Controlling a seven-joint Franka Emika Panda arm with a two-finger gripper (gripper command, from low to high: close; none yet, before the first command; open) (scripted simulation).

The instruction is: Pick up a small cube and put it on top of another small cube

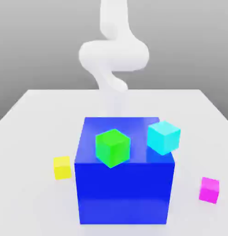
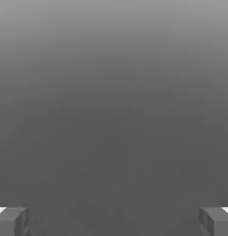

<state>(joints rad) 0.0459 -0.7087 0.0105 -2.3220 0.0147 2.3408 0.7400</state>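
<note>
Magenta cube [image 1: 209,190] located on the pale table [image 1: 37,120], at the exterior view's right, well apart from the big blue box [image 1: 123,193]. Nothing is seen touching it. Yellow cube [image 1: 62,168] noted on the table to the exterior view's left of the box, near its side; it is set somewhat farther back than the magenta cube.

Green cube [image 1: 113,148] observed at the near part of the box top, left of centre, turned with one upright edge toward the viewer; its lowest corner is seen just past the near top edge. Cyan cube [image 1: 164,138] observed at the box top's right side, also turned cornerwise and overlapping the right edge in the view. Whether either is fully supported by the box cannot be told.

White arm [image 1: 113,55] seen beyond the far side of the box, its lower end hidden behind it. Gripper [image 2: 114,221] found open in the hand view, its two fingers spread wide apart, with nothing held between them.
</note>
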